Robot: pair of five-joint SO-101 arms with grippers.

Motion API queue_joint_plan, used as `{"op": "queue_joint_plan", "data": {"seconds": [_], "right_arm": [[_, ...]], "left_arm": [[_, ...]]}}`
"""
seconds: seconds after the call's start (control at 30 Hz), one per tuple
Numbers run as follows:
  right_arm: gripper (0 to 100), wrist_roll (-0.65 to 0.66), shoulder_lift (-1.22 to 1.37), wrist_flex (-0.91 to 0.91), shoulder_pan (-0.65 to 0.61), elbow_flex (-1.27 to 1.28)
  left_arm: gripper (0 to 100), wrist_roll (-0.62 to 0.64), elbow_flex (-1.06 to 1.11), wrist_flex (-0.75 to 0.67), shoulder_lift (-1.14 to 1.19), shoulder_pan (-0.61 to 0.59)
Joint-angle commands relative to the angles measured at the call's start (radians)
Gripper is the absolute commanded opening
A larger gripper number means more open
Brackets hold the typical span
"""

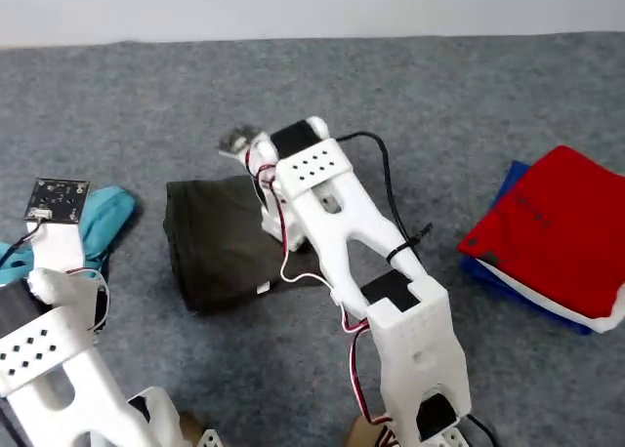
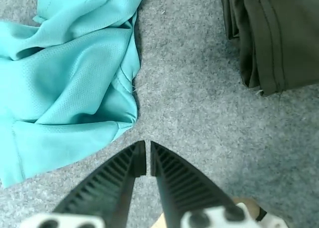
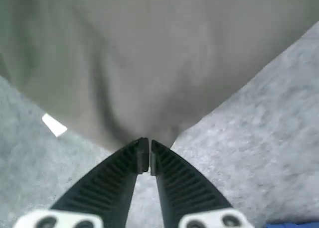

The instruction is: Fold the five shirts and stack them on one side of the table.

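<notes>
A dark olive shirt [image 1: 217, 240] lies folded near the table's middle. My right gripper [image 3: 149, 156] is shut on the edge of the olive shirt [image 3: 149, 58], whose cloth draws into folds at the fingertips. The right arm [image 1: 332, 208] reaches over that shirt's right side. A crumpled teal shirt [image 1: 105, 221] lies at the left, partly under the left arm's wrist [image 1: 57, 201]. My left gripper [image 2: 148, 158] is shut with nothing in it, over bare carpet between the teal shirt [image 2: 65, 88] and the olive shirt [image 2: 269, 34]. Folded shirts sit stacked at the right, a red one [image 1: 564, 227] on top.
Under the red shirt a blue shirt [image 1: 512, 179] and a white edge [image 1: 552, 299] stick out. Grey carpet [image 1: 439, 105] covers the table, with free room across the back and between the olive shirt and the stack.
</notes>
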Motion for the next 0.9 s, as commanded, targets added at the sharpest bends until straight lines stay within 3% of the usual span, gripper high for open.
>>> {"op": "queue_joint_plan", "data": {"seconds": [0.0,0.3,0.63,0.87], "right_arm": [[1.0,0.006,-0.036,-0.025,0.028,0.057],[1.0,-0.046,0.087,-0.038,0.012,0.112],[1.5,-0.044,-0.170,-0.038,-0.027,-0.023],[1.4,-0.043,-0.145,-0.087,-0.148,-0.086]], "left_arm": [[2,-0.008,-0.007,-0.017,-0.021,-0.002],[2,-0.008,-0.007,-0.015,-0.021,-0.002],[2,-0.034,-0.007,-0.015,-0.021,-0.002],[2,-0.032,-0.012,-0.017,-0.023,-0.008]]}}
